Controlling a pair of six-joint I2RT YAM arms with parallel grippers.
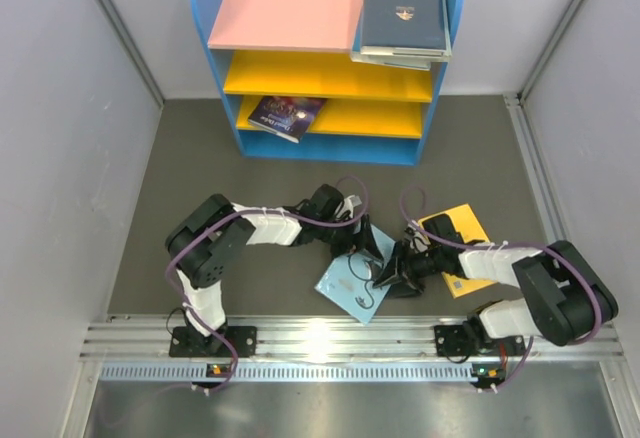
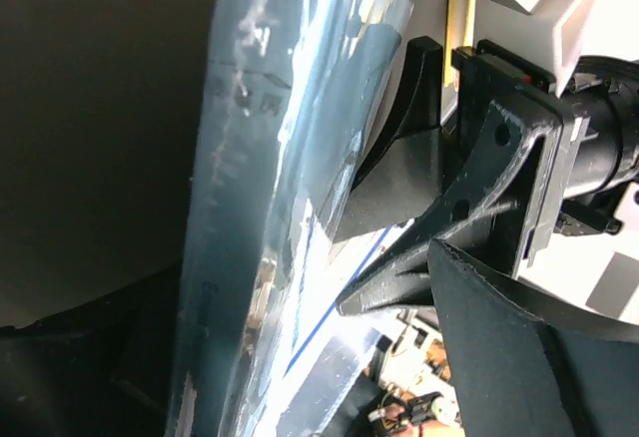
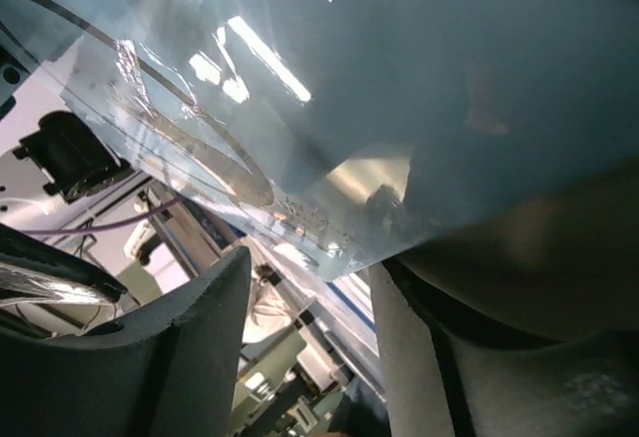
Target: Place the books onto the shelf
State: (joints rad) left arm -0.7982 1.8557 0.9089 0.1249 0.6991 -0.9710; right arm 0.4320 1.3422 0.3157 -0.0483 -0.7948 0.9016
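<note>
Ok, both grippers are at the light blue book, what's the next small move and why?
Probably close the left gripper on the light blue book: its edge sits between jaws that stand apart, and the right gripper looks open too.

A glossy light blue book [image 3: 399, 78] fills the view above the right claw's [image 3: 310, 269] parted fingers.

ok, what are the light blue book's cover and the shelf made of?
light blue book: seemingly a paper cover under glossy clear film or wrap; bright glare streaks and wrinkles show on it in both wrist views.
shelf: flat boards in solid pink, yellow and blue with a matte look; painted wood or plastic, can't tell which.
</note>
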